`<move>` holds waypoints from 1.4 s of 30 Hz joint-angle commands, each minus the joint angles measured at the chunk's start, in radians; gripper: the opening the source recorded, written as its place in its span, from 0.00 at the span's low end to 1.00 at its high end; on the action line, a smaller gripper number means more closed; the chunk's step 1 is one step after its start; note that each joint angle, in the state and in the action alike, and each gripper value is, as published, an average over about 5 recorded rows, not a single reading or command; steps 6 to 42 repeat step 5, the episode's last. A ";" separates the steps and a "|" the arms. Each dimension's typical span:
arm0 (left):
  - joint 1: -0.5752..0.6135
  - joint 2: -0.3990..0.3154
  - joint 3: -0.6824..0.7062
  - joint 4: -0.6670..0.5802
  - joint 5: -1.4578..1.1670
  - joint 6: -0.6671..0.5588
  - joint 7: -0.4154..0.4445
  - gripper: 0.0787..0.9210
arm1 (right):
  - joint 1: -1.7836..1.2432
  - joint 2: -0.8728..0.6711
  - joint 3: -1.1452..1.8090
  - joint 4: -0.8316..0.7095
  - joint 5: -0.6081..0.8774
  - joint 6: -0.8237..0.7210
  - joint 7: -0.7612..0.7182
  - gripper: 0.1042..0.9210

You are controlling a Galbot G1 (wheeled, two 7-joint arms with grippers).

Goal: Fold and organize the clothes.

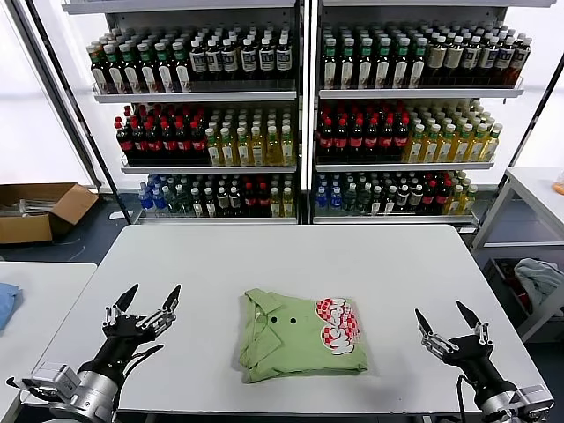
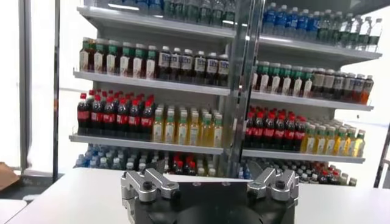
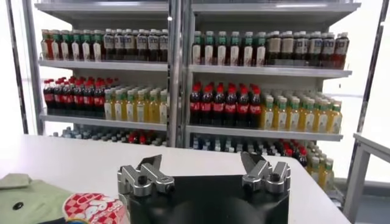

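A light green collared shirt (image 1: 295,337) lies folded into a compact rectangle near the front middle of the white table (image 1: 291,256). Two dark buttons show below its collar, and a red-and-white checkered print (image 1: 337,322) faces up on its right side. My left gripper (image 1: 149,300) hovers open over the table's front left, well clear of the shirt, its fingers pointing away from me. Over the front right my right gripper (image 1: 448,316) is open too, with nothing between its fingers. The right wrist view catches the shirt's edge (image 3: 30,198) and the print (image 3: 92,209); the right gripper (image 3: 203,159) aims at the shelves.
Shelves packed with drink bottles (image 1: 300,115) stand behind the table. A cardboard box (image 1: 40,210) sits on the floor at the far left. A second table (image 1: 35,291) on the left holds a blue cloth (image 1: 5,300). At the right is a small table (image 1: 529,198) with fabric beneath.
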 commanded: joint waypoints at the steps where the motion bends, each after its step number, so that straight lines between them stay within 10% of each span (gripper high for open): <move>1: 0.012 -0.009 -0.006 -0.008 0.007 -0.021 -0.001 0.88 | -0.017 0.007 0.008 -0.012 0.004 0.018 -0.019 0.88; 42: 0.017 -0.010 -0.013 -0.008 0.007 -0.023 0.002 0.88 | -0.014 0.010 0.006 -0.012 0.005 0.018 -0.019 0.88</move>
